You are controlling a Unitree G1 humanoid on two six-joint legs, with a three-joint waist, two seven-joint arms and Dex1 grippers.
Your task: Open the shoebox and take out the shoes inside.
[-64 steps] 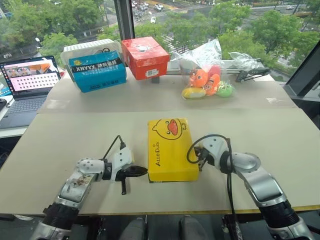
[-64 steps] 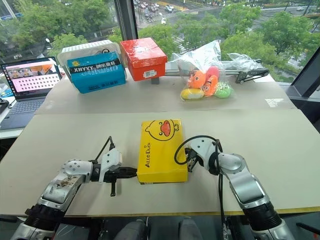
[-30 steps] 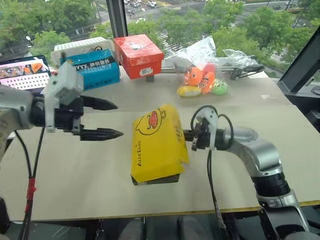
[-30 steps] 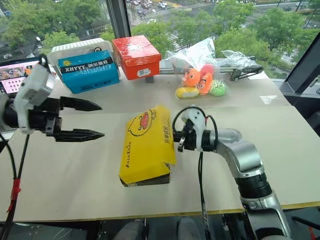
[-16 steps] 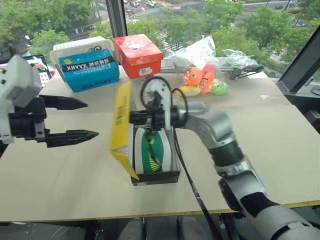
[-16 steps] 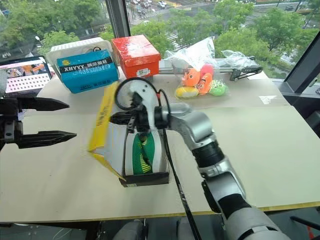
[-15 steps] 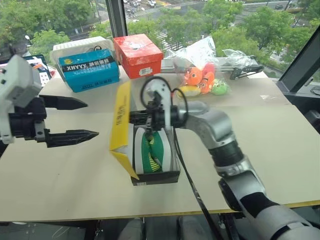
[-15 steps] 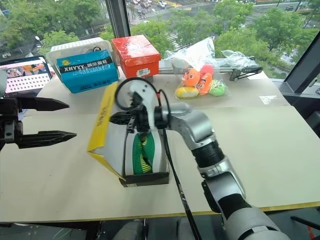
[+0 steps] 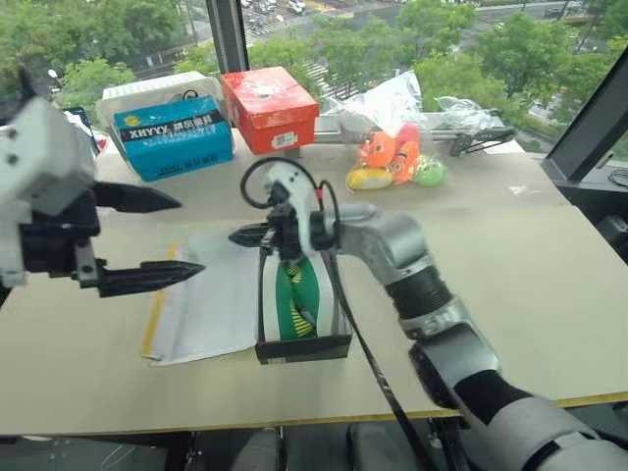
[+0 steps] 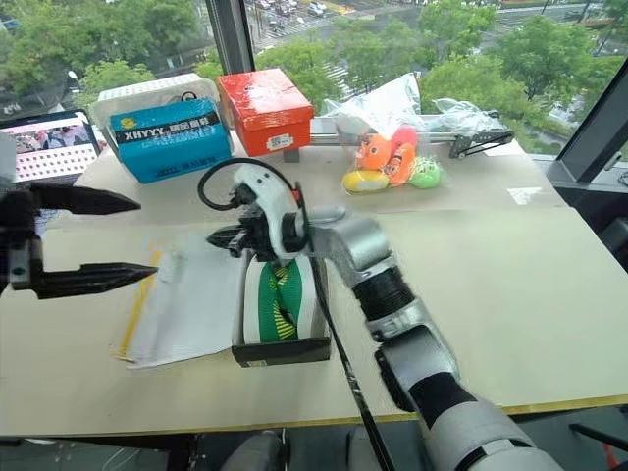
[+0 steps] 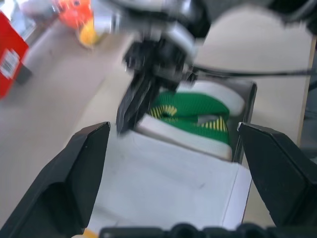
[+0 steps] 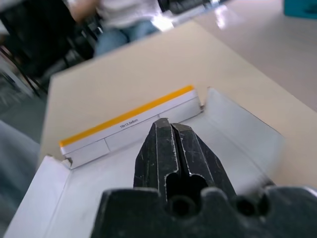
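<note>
shoebox (image 9: 294, 345) flopped wide open, lid flat on desk (image 9: 549, 294), shoes (image 9: 294, 294) showing, right end effector (image 9: 238, 236) clenched over the box's left rim, left end effector (image 9: 186, 235) released, hovering left, plenty of room

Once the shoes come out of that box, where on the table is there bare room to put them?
Bare table lies on the robot's right of the shoebox, and along the near edge. The opened lid covers the left side; boxes and a toy bag crowd the back.
</note>
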